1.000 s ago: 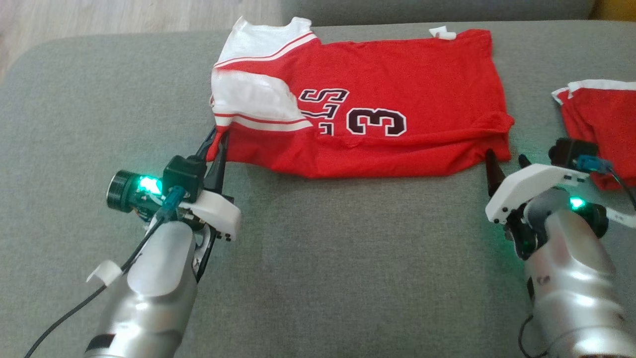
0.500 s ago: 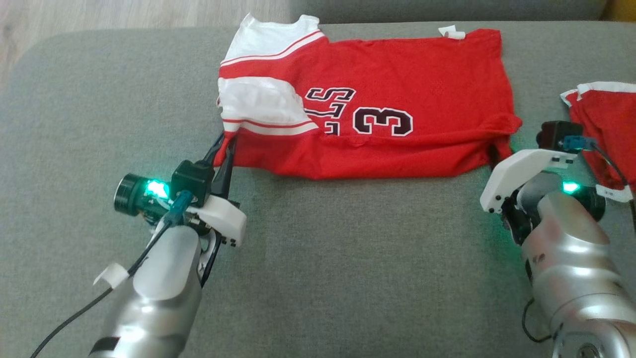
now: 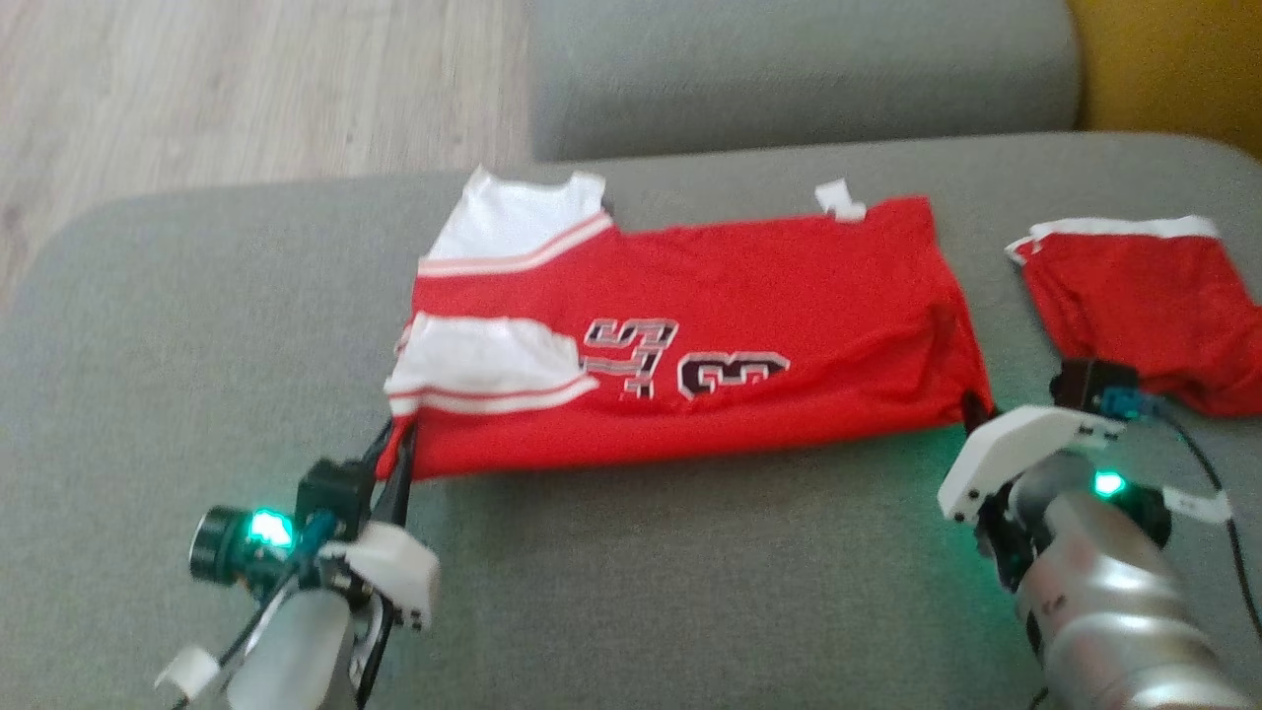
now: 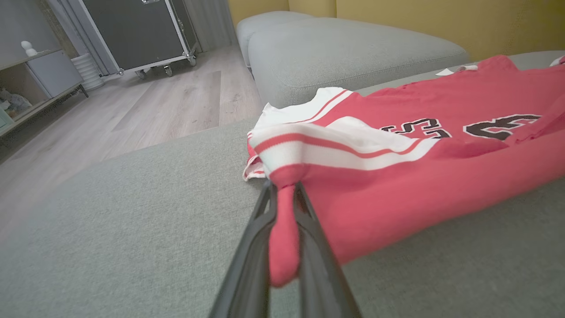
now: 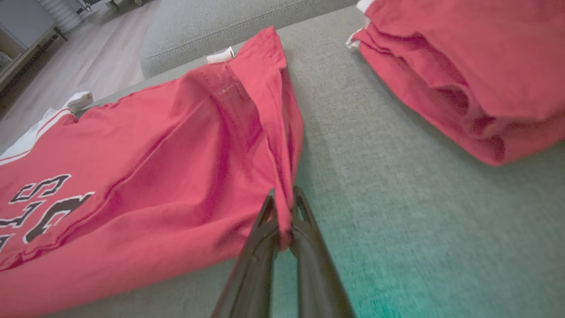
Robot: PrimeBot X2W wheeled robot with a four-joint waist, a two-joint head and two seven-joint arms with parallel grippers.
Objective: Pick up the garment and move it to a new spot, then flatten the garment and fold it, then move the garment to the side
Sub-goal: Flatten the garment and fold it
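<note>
The garment [image 3: 749,325] is a red jersey with white striped sleeves and a dark "3", folded lengthwise on the grey sofa seat. My left gripper [image 3: 399,459] is shut on its near left corner; in the left wrist view a pinch of red cloth [image 4: 282,229] sits between the dark fingers of that gripper [image 4: 284,194]. My right gripper [image 3: 976,409] is shut on the near right corner, and the right wrist view shows the red hem [image 5: 282,176] clamped by the gripper [image 5: 284,198]. The near edge of the garment is lifted off the cushion.
A second red garment with a white band [image 3: 1144,306] lies folded on the seat at the right, close to my right wrist. A grey cushion [image 3: 799,69] stands behind, a yellow wall [image 3: 1173,59] at the back right and wood floor [image 3: 246,89] to the left.
My right gripper moved up to the garment's near right corner and shut on it. The head camera has tilted up, so the whole picture shifted down. The near edge is now drawn toward me.
</note>
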